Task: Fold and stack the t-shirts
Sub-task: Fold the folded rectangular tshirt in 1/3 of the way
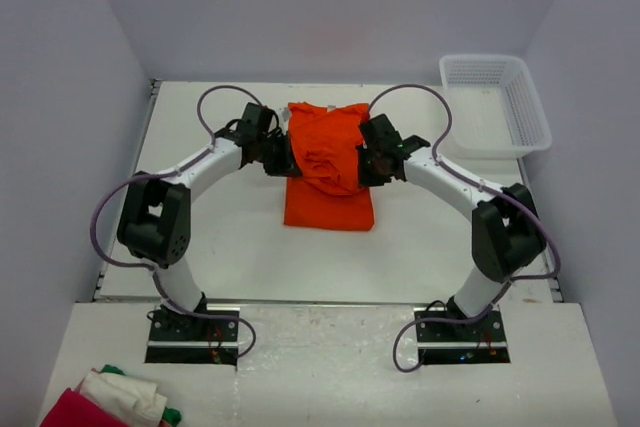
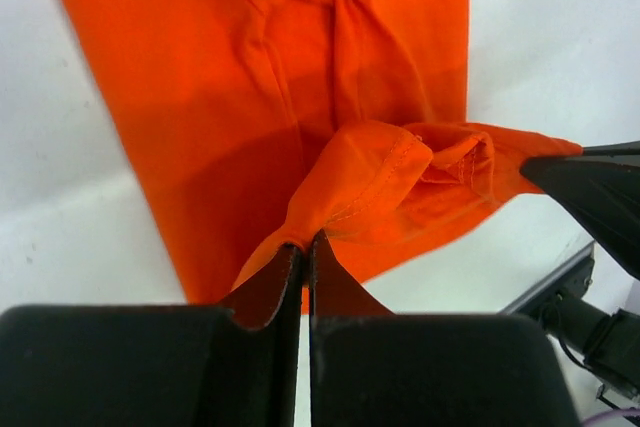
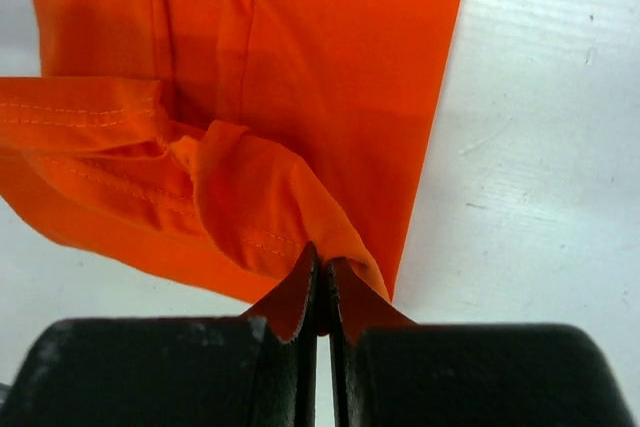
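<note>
Red, white and green cloth pile [image 1: 115, 402] lies at the near left corner. Left gripper [image 2: 305, 247] is clamped on a raised fold of the orange t-shirt [image 1: 330, 202], which lies on the table [image 1: 420, 247] between both grippers. Right gripper [image 3: 322, 267] pinches its opposite edge, lifted too. White basket [image 1: 480, 59] sits far right, well apart

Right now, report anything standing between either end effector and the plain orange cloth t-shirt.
Nothing visible does. The left end effector and the right end effector are each shut on a raised fold of the plain orange cloth t-shirt, with no other object between them.
</note>
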